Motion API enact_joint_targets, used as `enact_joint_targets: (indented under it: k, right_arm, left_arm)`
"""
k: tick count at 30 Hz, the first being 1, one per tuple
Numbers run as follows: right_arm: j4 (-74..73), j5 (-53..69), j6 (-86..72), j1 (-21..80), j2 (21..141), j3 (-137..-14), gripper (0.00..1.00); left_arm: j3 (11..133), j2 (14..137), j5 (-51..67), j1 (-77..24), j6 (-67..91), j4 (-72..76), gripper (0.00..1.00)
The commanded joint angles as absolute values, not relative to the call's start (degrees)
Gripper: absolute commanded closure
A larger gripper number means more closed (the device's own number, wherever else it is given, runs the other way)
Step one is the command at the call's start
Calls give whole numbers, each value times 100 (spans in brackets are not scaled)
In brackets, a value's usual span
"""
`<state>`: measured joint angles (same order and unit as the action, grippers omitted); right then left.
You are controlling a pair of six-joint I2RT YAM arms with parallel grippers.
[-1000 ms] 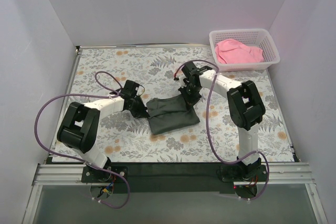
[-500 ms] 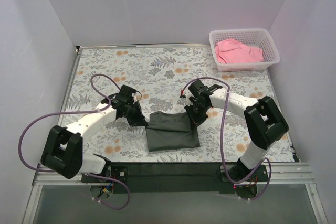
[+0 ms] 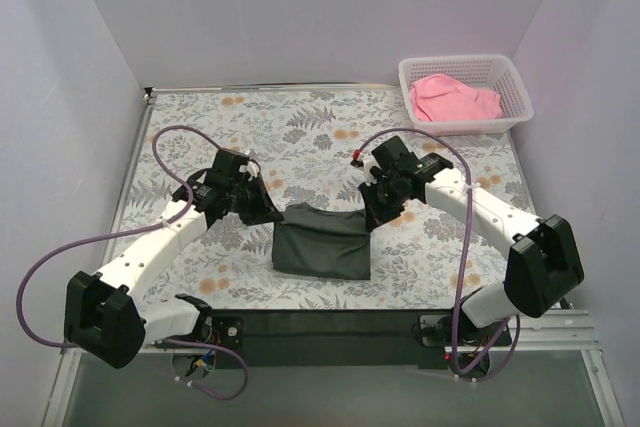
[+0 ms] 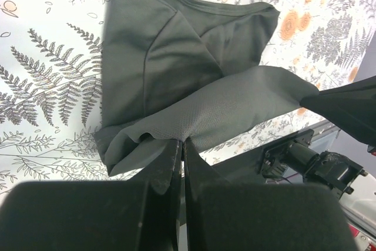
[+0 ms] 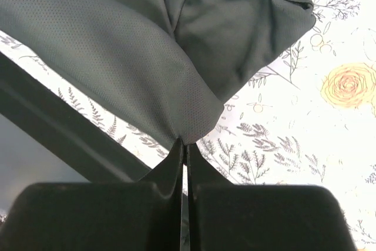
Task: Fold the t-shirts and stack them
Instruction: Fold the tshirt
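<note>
I've got the dark t-shirt (image 3: 322, 245) at the near middle of the floral table (image 3: 300, 127), right between my two arms. Most of it hangs from the two raised grippers. One edge is held up as a band of cloth running from one gripper across to the other.

The left gripper (image 3: 268, 211) is at the shirt's far left corner. On the left wrist camera its jaws are pressed together with a fold of the dark cloth pinched at the tips, and the collar shows on the layer lying under the lifted band.

The right gripper (image 3: 372, 215) has the far right corner. On its wrist camera the jaws are clamped tight on a peak of the same cloth.

The pink t-shirt (image 3: 452, 97) sits crumpled in the white mesh basket (image 3: 470, 128) at the table's far right corner, well apart from both arms.
</note>
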<state>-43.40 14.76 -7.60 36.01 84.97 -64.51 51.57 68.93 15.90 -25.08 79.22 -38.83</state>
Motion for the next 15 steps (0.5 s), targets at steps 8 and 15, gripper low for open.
enact_joint_targets:
  k: [8,15]
  right_arm:
    - [-5009,1284,-853,3569,7717,-6890,99]
    - [-5185,1257,-791,3384,7717,-7022,99]
  left_arm:
    - [5625,6284,1477,-2496,7901,-3894,100]
    - [5748,6372,1432,-2505,7875,-3788,100]
